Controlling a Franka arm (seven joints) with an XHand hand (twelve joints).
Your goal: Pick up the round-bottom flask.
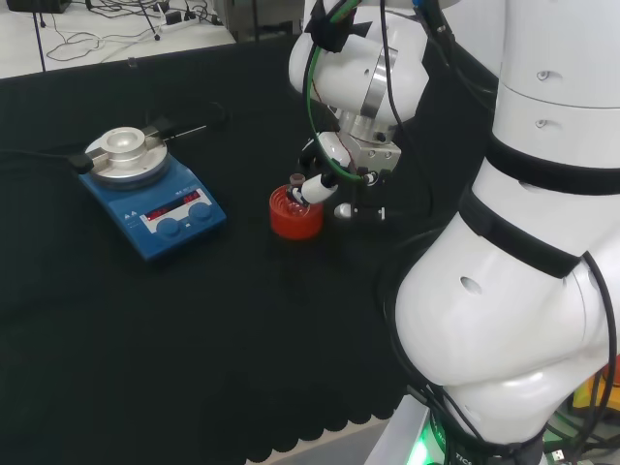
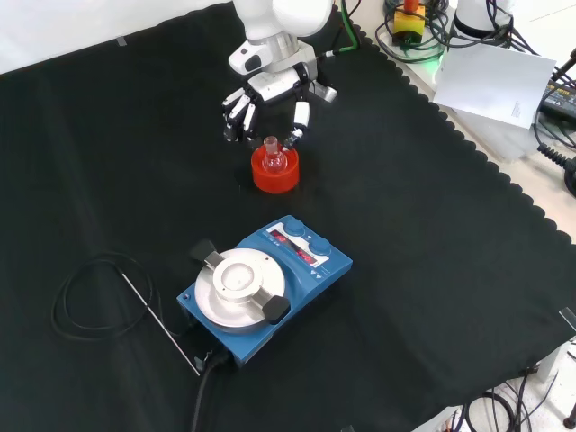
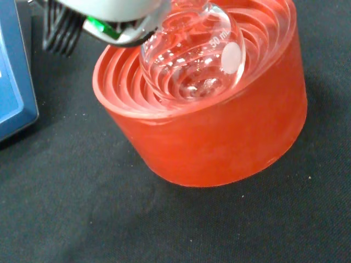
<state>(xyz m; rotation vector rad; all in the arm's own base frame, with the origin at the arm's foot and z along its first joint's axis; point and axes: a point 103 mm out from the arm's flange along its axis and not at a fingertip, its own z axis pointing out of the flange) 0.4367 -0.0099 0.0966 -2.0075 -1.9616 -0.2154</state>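
Where the black cloth [image 2: 432, 270] lies bare around it, a red ribbed stand [image 2: 274, 171] sits near the far middle of the bench in the front view, with the round-bottom flask [image 2: 274, 157] seated in its ringed hollow, neck up. Hand [image 2: 270, 99]: just beyond the stand in the front view, fingers [image 2: 238, 112] hanging relaxed on the left of the neck and a thumb [image 2: 300, 117] on the right, none curled round the glass; contact with the neck cannot be told. Blue stirrer plate [image 2: 265, 288] with a round metal top: nearer the camera, well apart from the stand, bare cloth between them. Thin rod and coiled black cable [image 2: 90, 297]: left of the stirrer. Scalloped cloth edge [image 2: 504, 193]: runs down the right side, open cloth between it and the stand.
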